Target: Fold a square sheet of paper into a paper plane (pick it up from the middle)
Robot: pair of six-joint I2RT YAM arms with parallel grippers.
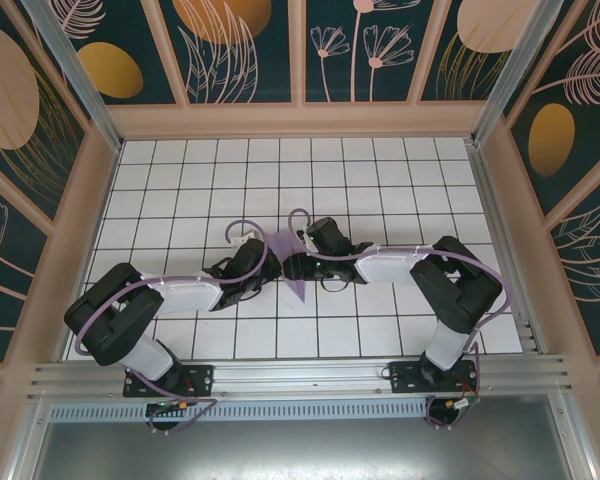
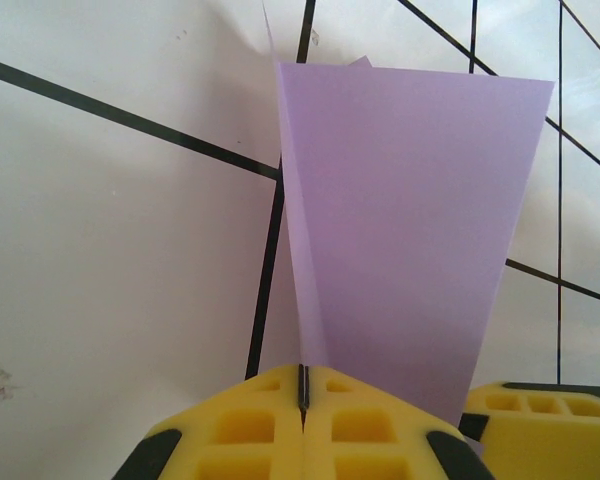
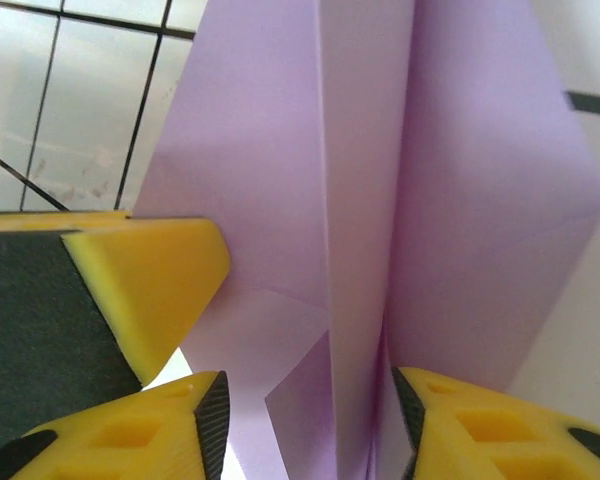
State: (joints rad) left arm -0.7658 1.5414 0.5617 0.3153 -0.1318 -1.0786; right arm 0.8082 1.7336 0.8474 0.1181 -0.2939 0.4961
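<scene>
The lavender square sheet of paper [image 1: 296, 285] is folded into a narrow, pointed paper plane shape and is held upright between both grippers at the middle of the tiled table. My left gripper [image 2: 303, 385] is shut on the thin folded edge of the paper [image 2: 410, 230]. My right gripper [image 3: 310, 430] stands open, and the creased layers of the paper [image 3: 280, 150] rise between its two yellow fingers without being pinched. From above, the left gripper [image 1: 272, 262] and the right gripper [image 1: 298, 262] meet tip to tip over the paper, whose point faces the near edge.
The white tiled table [image 1: 280, 170] is walled by a wooden frame with patterned panels. A metal rail [image 1: 300, 375] runs along the near edge by the arm bases. The left gripper's finger [image 3: 140, 290] sits close beside the right gripper's fingers.
</scene>
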